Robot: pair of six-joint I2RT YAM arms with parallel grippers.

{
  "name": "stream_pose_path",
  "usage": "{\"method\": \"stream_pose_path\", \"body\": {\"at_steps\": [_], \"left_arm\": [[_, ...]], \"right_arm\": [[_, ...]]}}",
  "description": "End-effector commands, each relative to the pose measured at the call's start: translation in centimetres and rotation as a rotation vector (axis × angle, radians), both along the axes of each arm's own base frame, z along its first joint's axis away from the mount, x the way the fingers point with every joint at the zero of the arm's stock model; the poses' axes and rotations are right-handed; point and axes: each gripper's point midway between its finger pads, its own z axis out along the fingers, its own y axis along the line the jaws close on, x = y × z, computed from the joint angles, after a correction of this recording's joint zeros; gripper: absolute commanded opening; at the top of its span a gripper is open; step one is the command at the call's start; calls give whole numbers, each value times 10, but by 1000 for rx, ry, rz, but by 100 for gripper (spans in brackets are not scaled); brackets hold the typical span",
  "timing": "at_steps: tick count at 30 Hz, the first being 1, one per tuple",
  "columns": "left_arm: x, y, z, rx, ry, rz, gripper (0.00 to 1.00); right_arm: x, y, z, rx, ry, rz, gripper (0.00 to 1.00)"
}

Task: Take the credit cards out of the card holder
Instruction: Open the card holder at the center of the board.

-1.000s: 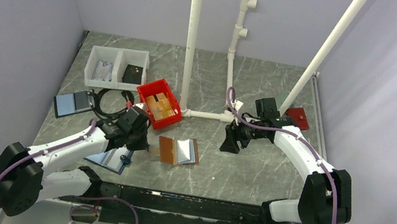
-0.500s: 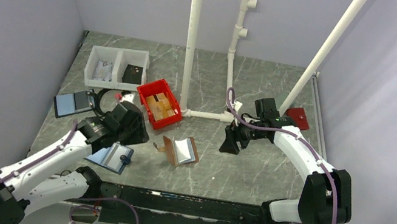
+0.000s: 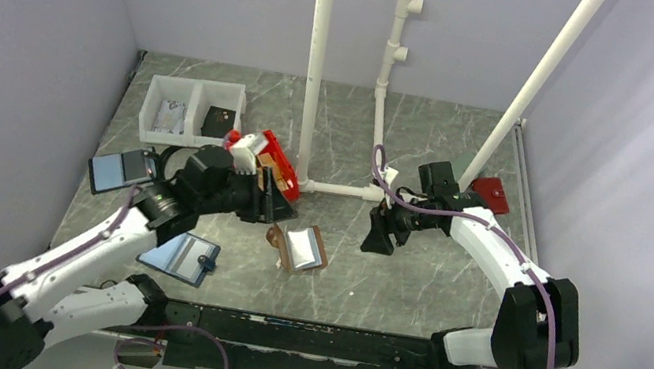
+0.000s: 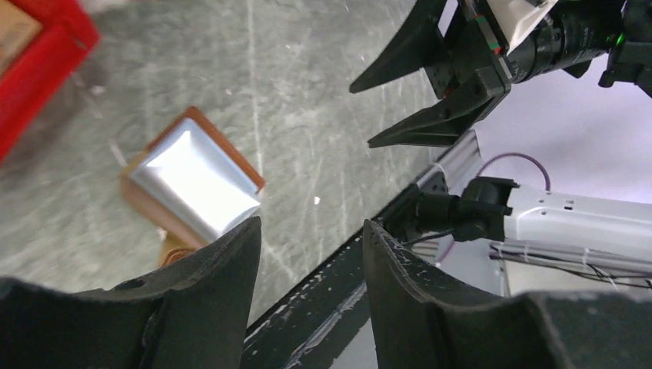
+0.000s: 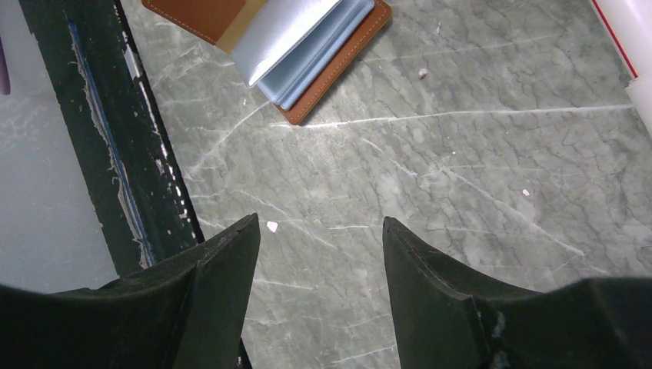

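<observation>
The brown card holder (image 3: 300, 248) lies on the grey table, partly open, its pale shiny sleeves (image 4: 196, 181) facing up. No separate credit cards can be made out; anything in the sleeves is hidden. My left gripper (image 3: 277, 204) hangs open and empty above the table, just up and left of the holder, in front of the red bin. In its wrist view the left gripper (image 4: 311, 231) has only table and rail between its fingers. My right gripper (image 3: 382, 237) is open and empty, to the right of the holder. The right wrist view puts the holder (image 5: 300, 31) well beyond the right gripper (image 5: 321, 223).
A red bin (image 3: 279, 158) with brown items sits behind my left gripper. A white two-compartment tray (image 3: 192, 110) stands at the back left. Two dark blue-edged folders (image 3: 120, 168) (image 3: 180, 255) lie at the left. White pipes (image 3: 316, 61) rise mid-table. A black rail (image 3: 296, 337) runs along the near edge.
My left gripper has opened, risen from beside the card holder and swung up toward the red bin. The holder has folded partly shut. The right arm has not moved.
</observation>
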Motion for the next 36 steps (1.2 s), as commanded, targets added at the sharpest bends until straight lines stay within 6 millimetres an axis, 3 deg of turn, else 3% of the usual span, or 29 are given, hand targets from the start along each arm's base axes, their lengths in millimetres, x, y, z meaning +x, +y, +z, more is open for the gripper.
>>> {"method": "stream_pose_path", "body": {"at_steps": [1,5,7,12,18,22,27,30,36], "left_arm": [[0,-45,10,-97,-13,-136,56],[10,-65,-29,44,83,-117,46],[14,-63,-55,131,159,-78,40],[15,-43,-98,294,240,10,39],[2,-9,-147,493,349,65,42],[-9,-1,-165,516,375,62,45],[-17,-18,-172,406,363,-10,52],[-16,-21,-173,364,342,-10,56],[-25,-7,-186,334,333,45,53]], "right_arm": [[2,4,6,22,-22,25,62],[3,4,4,15,-20,18,62],[4,3,4,11,-21,14,62],[4,3,4,8,-26,11,62],[4,3,3,5,-21,11,62],[3,3,3,8,-21,14,62],[-1,11,0,21,-3,30,61],[-2,20,-3,25,4,27,54],[-5,43,-11,2,0,56,27]]}}
